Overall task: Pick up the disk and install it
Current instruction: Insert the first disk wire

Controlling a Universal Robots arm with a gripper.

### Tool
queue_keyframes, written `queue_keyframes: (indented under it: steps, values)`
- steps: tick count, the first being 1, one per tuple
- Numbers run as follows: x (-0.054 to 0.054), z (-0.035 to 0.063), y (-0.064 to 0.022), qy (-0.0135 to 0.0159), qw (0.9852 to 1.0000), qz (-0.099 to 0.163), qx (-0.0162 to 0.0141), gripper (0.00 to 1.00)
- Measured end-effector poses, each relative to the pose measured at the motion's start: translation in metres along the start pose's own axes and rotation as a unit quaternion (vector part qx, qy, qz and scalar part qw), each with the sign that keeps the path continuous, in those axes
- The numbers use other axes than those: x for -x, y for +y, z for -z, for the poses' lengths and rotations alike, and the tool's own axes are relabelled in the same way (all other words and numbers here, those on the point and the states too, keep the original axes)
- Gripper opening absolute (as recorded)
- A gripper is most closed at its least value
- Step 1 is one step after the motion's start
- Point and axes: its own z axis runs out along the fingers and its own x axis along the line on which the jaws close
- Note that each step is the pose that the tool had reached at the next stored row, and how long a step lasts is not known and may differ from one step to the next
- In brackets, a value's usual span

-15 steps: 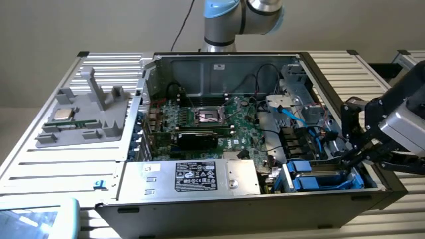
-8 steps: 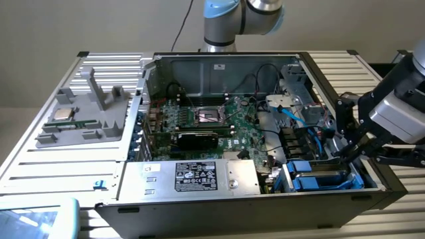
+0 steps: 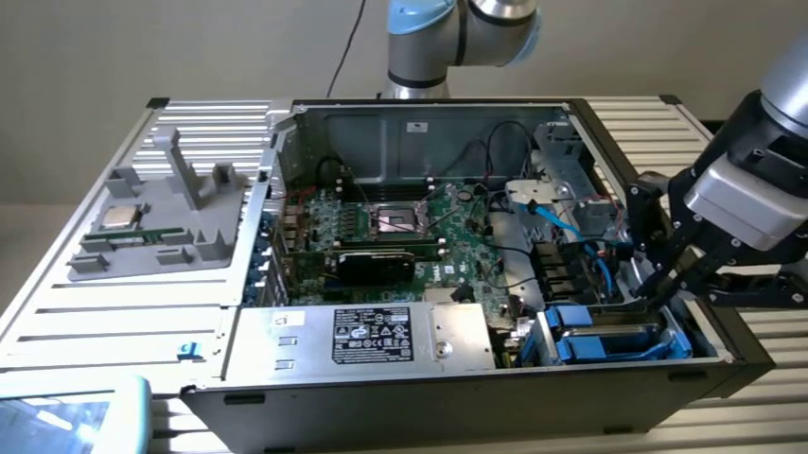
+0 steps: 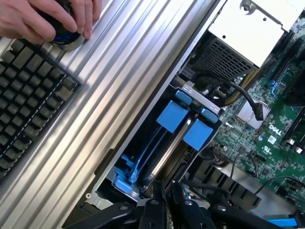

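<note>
Disk (image 4: pixel 169 150) upright in drive bay (image 4: pixel 138 143) at case (image 3: pixel 747 352) front corner, gripper (image 3: pixel 659 284) clenched on its outer edge. Risks jamming if pressed askew, blue carrier binding in the bay, or snagging adjacent cables (image 4: pixel 238 90).

**Operator:** Which approach to the drive bay (image 3: pixel 688 326) is open?

**Technician:** From above only; the case lies on its side with the cover off. The gripper (image 3: pixel 659 287) occupies the corner by the case wall (image 3: pixel 736 348).

**Operator:** Obstructions?

**Technician:** Two blue carriers (image 3: pixel 604 345) sit inside the bay, with a narrow gap between them. Cables (image 3: pixel 555 213) cross just behind the bay. The power supply box (image 3: pixel 378 336) bounds it on the exterior view's left. On the table (image 4: pixel 128 71), a keyboard (image 4: pixel 28 90) and a hand (image 4: pixel 43 19) occupy the slats beside the case.
</note>
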Motion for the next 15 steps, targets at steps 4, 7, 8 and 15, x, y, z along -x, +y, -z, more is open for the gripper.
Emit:
queue_keyframes:
  steps: [4,7,8,15]
  values:
    - [0.007,0.0016,-0.0012,0.0126,0.9999,0.0,0.0059,0.16]
    - [0.014,0.0017,-0.0054,0.0195,0.9998,0.0,0.0092,0.16]
    - [0.016,0.0016,-0.0069,0.0211,0.9997,0.0,0.0099,0.16]
    - [0.021,0.0013,-0.0103,0.0247,0.9996,-0.008,0.0116,0.16]
